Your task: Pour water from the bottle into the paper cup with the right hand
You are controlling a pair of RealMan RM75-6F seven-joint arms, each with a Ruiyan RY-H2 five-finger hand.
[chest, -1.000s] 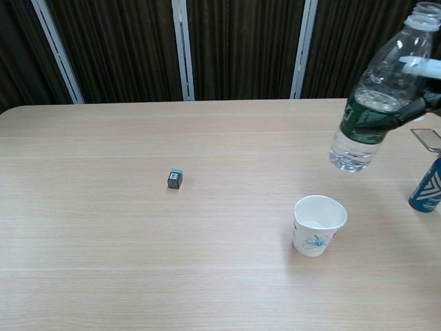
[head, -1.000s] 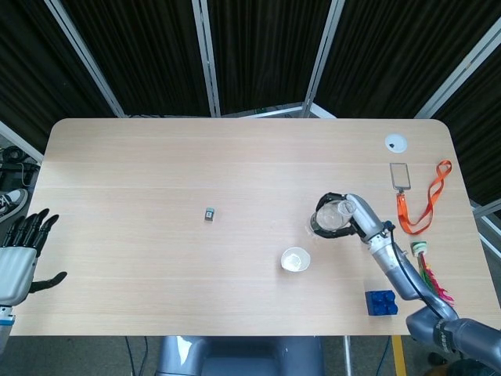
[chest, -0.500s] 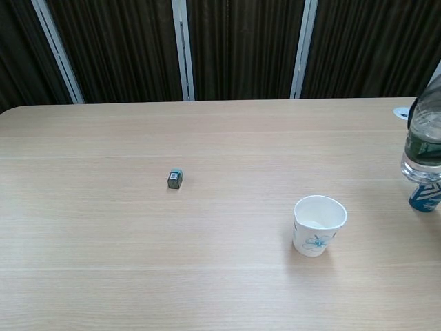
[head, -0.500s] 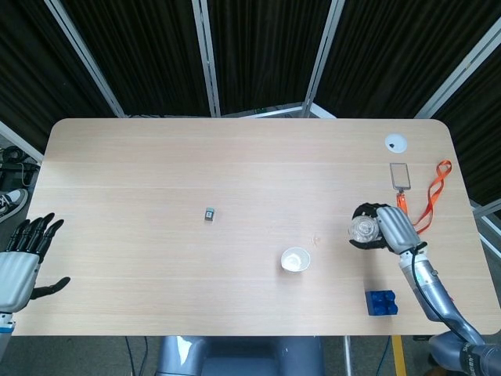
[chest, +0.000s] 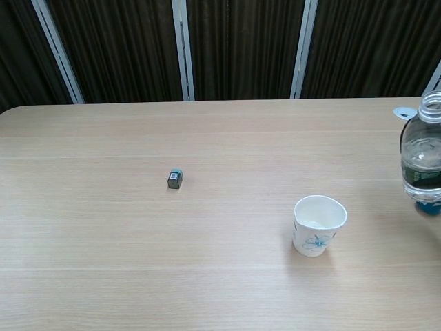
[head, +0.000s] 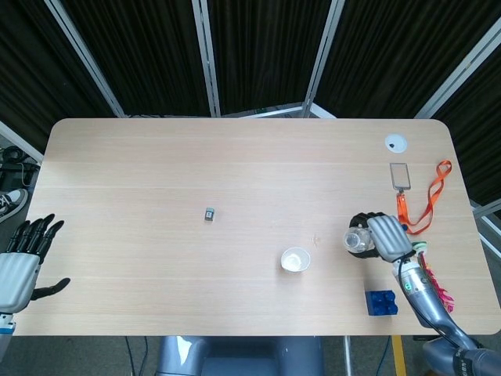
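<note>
The bottle (chest: 422, 158) is held upright above the tabletop, right of the paper cup (chest: 317, 225). Only the head view shows the right hand (head: 385, 237) with fingers wrapped around it (the chest view crops the hand out). That view alone catches the left hand (head: 22, 258) off the left edge, fingers spread, holding nothing.

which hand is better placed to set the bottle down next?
Right. The right hand already grips the bottle upright, to the right of the paper cup. The left hand is open off the table's far left edge.
</note>
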